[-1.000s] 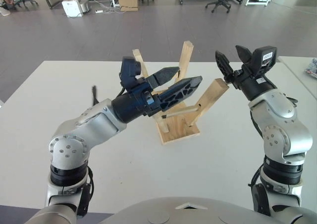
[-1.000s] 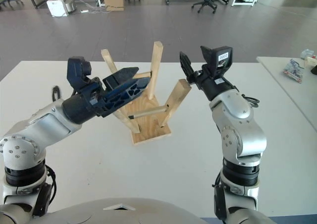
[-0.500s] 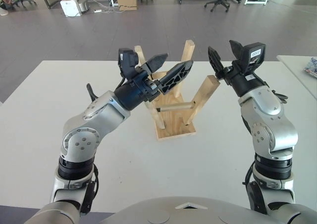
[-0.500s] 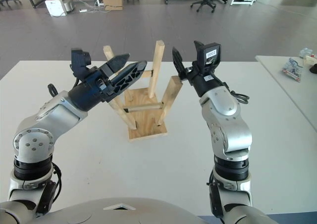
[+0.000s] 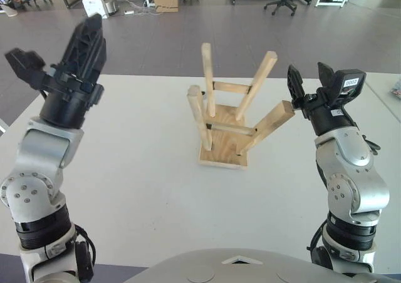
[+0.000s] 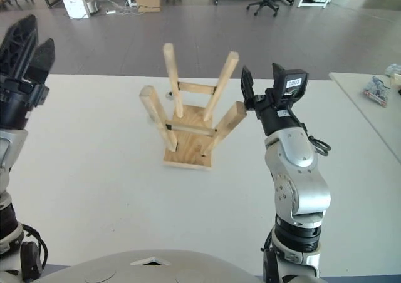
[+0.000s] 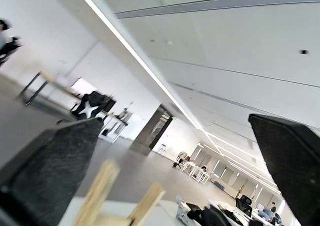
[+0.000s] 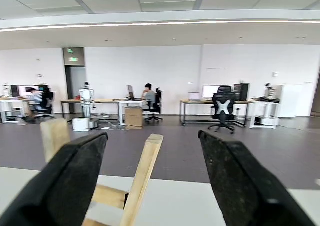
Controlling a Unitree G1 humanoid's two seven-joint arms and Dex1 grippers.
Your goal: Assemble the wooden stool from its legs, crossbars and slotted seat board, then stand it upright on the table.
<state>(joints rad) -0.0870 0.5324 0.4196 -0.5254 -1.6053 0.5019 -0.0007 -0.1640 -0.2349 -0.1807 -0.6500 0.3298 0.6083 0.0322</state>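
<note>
The assembled wooden stool [image 5: 233, 117] lies upside down at the table's middle, its seat board [image 5: 220, 156] flat on the top and its legs and crossbars pointing up. My left gripper [image 5: 55, 52] is raised high at the far left, well away from the stool, open with nothing in it. My right gripper [image 5: 309, 84] hovers open just right of the nearest leg's end [image 5: 286, 110], not touching it. In the right wrist view one leg top rises between the spread fingers [image 8: 75, 181]. In the left wrist view leg tips [image 7: 106, 186] show low between the wide fingers [image 7: 295, 161].
The white table [image 5: 138, 170] has free room on all sides of the stool. Its far edge runs behind the legs, with open floor beyond. A second table [image 6: 369, 92] holding small items stands off to the right. A black cable [image 6: 319, 146] loops beside my right arm.
My left arm has swung away from the stool and up to the far left. The stool now stands free on its seat board, turned somewhat. The right gripper stays beside the leg.
</note>
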